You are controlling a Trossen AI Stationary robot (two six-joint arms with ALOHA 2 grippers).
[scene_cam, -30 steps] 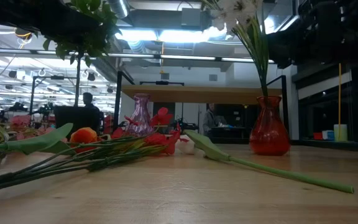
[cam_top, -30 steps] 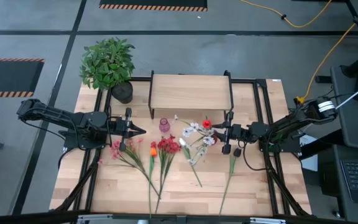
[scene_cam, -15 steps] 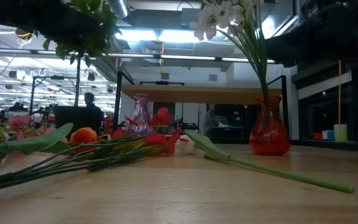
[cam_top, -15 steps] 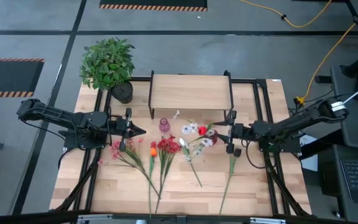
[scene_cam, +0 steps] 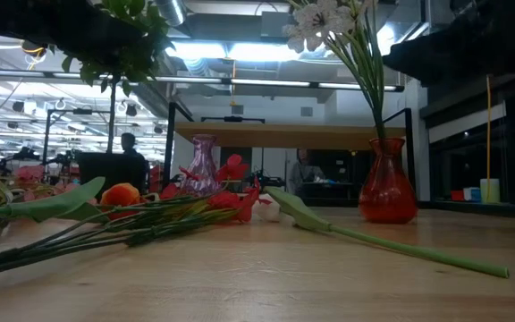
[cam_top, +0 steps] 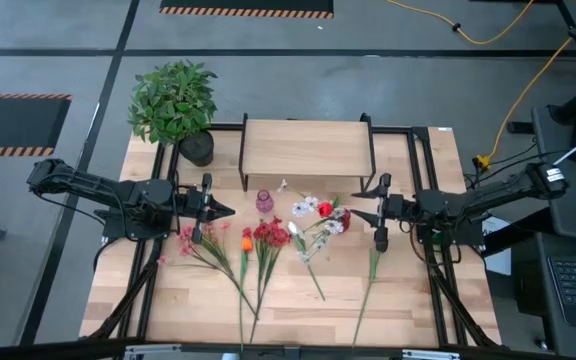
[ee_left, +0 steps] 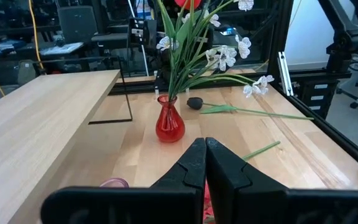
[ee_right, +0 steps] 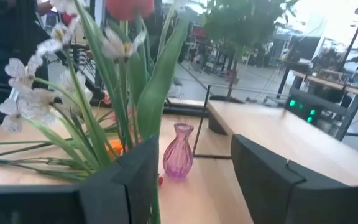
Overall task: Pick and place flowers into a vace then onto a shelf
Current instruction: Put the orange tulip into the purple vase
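Right gripper point(cam_top: 379, 212) now withdrawn, white flowers point(scene_cam: 333, 20) in red vase point(scene_cam: 387, 192)

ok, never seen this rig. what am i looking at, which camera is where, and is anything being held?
Two dark robot arms work at a wooden table. One camera looks straight down from above, one sits at table height, and one rides on each wrist.

On the table: a red vase already holding white and red flowers, an empty pink vase, loose flowers lying flat, a potted plant in a back corner, and a small wooden shelf at the back.

The left gripper waits shut beside the pink vase, holding nothing. The right gripper is open just beside the red vase, with the stems right in front of its fingers; it holds nothing.
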